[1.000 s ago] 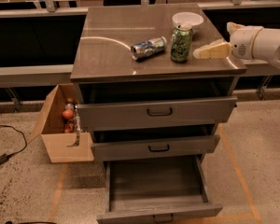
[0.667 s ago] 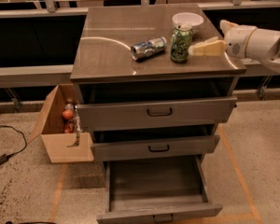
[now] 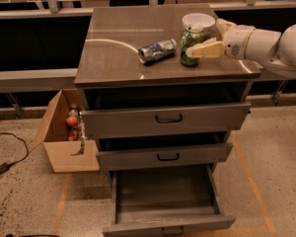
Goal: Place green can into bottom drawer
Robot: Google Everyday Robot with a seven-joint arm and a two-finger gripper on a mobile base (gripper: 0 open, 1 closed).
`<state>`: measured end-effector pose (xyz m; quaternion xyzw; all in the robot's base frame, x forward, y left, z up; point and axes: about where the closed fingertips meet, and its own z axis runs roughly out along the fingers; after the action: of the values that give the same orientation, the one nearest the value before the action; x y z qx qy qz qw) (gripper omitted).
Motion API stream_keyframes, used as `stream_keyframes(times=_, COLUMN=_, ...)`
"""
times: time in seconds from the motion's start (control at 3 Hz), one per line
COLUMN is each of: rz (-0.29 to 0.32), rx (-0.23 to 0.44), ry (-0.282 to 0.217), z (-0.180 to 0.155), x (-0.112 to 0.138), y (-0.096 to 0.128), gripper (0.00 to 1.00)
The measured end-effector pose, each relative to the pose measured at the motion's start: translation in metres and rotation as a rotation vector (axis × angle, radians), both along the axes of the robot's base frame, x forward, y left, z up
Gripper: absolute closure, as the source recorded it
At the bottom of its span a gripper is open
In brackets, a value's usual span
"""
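Observation:
The green can (image 3: 190, 46) stands upright on the cabinet top (image 3: 118, 53), near its right edge. My gripper (image 3: 201, 39) reaches in from the right at can height. It is open: the near pale finger (image 3: 205, 50) lies along the can's front right side, and the far finger shows behind it. I cannot tell whether the fingers touch the can. The bottom drawer (image 3: 138, 224) is pulled far out below; its deep grey tray holds nothing.
A silver-and-blue can (image 3: 158, 51) lies on its side just left of the green can. A white bowl (image 3: 198, 20) stands right behind it. The two upper drawers are partly pulled out. An open cardboard box (image 3: 69, 137) with items stands on the floor at the left.
My gripper has moved left toward the green can, and its near finger now reaches the can's side. The cans, bowl and drawers have not moved.

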<state>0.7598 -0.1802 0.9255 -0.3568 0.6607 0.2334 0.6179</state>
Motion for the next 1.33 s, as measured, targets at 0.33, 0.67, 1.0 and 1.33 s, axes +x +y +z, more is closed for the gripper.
stream_keyframes(times=0.33, rz=0.039, rx=-0.005, ry=-0.003, z=-0.009, x=0.006, y=0.019, gripper=0.00)
stream_keyframes(times=0.67, rz=0.079, rx=0.002, ry=-0.009, z=-0.015, x=0.010, y=0.033, gripper=0.18)
stream_keyframes(times=1.0, rz=0.103, rx=0.009, ry=-0.012, z=-0.019, x=0.010, y=0.039, gripper=0.41)
stream_keyframes(times=1.33, rz=0.102, rx=0.018, ry=-0.009, z=-0.017, x=0.008, y=0.035, gripper=0.63)
